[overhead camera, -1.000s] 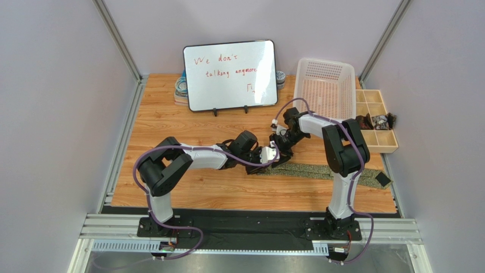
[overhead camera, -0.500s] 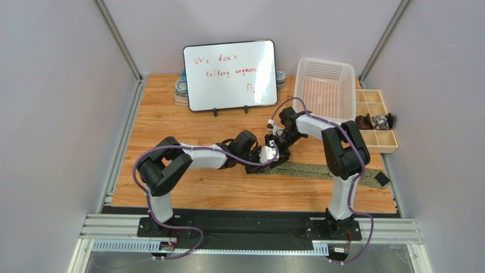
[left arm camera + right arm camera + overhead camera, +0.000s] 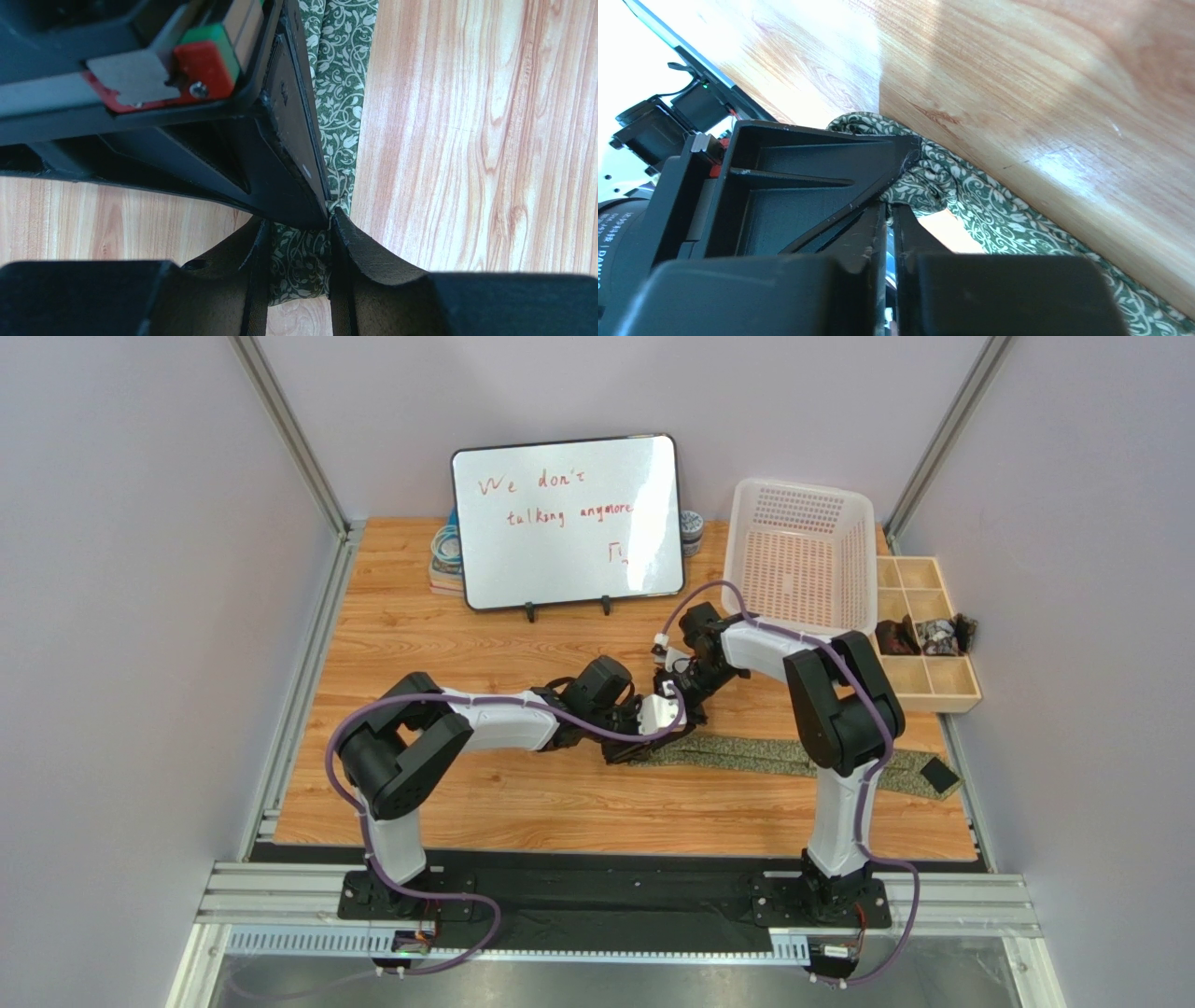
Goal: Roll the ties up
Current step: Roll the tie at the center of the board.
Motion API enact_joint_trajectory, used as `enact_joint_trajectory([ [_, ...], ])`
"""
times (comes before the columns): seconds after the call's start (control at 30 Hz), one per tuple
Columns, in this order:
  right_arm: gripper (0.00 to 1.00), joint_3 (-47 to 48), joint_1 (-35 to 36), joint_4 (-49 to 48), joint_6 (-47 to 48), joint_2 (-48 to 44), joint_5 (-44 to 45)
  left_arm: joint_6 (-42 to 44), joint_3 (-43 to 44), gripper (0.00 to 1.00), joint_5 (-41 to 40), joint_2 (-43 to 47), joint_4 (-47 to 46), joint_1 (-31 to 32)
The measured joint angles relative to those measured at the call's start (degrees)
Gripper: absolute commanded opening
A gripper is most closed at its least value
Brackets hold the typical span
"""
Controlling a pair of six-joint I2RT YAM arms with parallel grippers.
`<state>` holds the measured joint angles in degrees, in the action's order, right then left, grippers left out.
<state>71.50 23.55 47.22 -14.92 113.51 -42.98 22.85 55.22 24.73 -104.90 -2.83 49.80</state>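
Observation:
The tie (image 3: 800, 753), green with a pale leaf pattern, lies stretched along the right half of the table, and its black-lined tip (image 3: 943, 776) is near the right edge. My left gripper (image 3: 657, 724) is at the tie's left end. In the left wrist view it (image 3: 300, 225) is shut on a bunched piece of the tie (image 3: 302, 262). My right gripper (image 3: 683, 703) comes in from the far side and meets it there. Seen from the right wrist, its fingers (image 3: 890, 204) are pressed together, their tips nipping a puckered fold of the tie (image 3: 927, 187).
A whiteboard (image 3: 568, 518) stands at the back. A white mesh basket (image 3: 800, 553) is at the back right, with a wooden compartment tray (image 3: 929, 595) beside it. Rolled items (image 3: 446, 553) sit behind the whiteboard's left edge.
My right gripper has shifted slightly left and away from the near edge, and its fingers have closed. My left gripper has kept its hold on the tie's end.

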Motion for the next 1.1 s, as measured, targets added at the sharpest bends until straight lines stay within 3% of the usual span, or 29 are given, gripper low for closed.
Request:
enact_joint_trajectory([
  [0.63, 0.0, -2.91, -1.64, -1.25, -0.31, -2.73, 2.47, -0.2, -0.22, 0.32, -1.55, 0.2, -0.96, 0.85],
  [1.1, 0.0, -2.51, -2.21, 1.03, 0.17, -1.51, 8.0, -0.24, -0.33, 0.56, -1.64, 0.24, -0.92, 0.59],
])
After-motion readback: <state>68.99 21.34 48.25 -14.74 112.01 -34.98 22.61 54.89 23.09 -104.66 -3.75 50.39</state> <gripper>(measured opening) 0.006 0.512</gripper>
